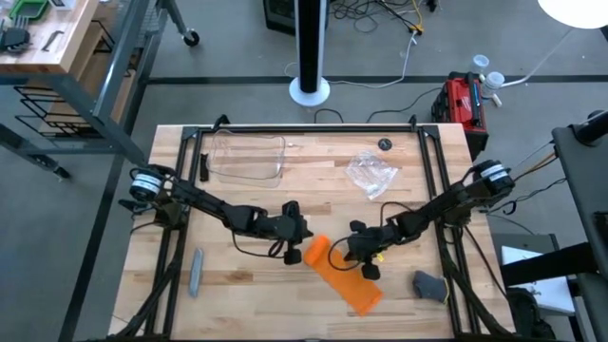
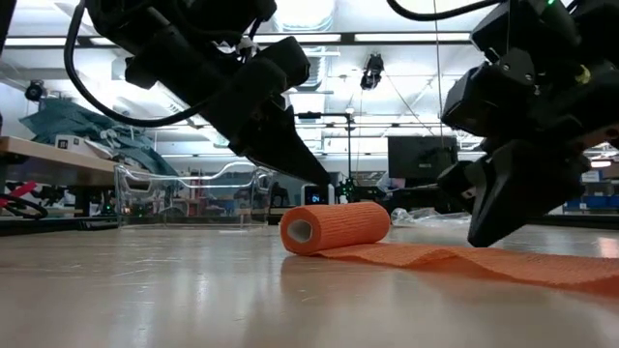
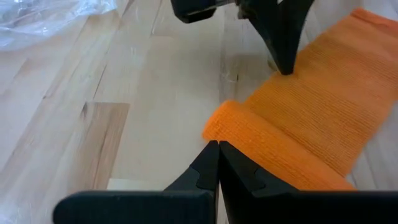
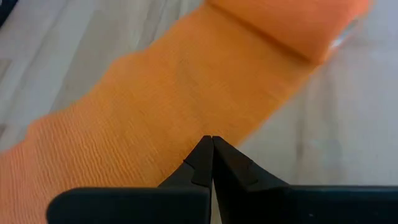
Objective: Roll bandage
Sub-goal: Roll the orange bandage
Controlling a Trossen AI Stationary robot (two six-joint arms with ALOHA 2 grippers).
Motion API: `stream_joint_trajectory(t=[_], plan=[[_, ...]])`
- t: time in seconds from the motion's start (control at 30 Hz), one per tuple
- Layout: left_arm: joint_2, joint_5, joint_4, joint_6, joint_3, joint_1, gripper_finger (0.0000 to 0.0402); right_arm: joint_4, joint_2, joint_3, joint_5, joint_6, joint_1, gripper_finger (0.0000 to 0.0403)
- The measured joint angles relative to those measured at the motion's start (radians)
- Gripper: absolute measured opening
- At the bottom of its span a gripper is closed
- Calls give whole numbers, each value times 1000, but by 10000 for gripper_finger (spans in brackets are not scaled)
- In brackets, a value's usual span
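Hanging just above the wooden table [image 1: 247, 275], the left gripper [image 3: 217, 149] has its fingers pressed together right beside the rolled end of the bright orange soft fabric bandage [image 1: 344, 275]. The right gripper [image 4: 211, 142], fingers together too, hangs over the flat strip.

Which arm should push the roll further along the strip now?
Probably left: the left gripper, shut, sits right behind the rolled end of the bandage. The right gripper, shut, hovers over the flat strip.

Bandage [image 1: 344, 276] flanked by both claws; bare table [image 1: 256, 294] elsewhere
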Motion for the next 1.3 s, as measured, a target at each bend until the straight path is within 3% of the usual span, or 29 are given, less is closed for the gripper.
stream_joint_trajectory(t=[0.33, 1.3], plan=[[0, 63, 6, -2, -4, -1, 0, -2, 10, 3, 2, -9, 0, 0], [0, 81, 30, -167, -37, -24, 0, -10, 10, 13, 31, 0, 0, 0]])
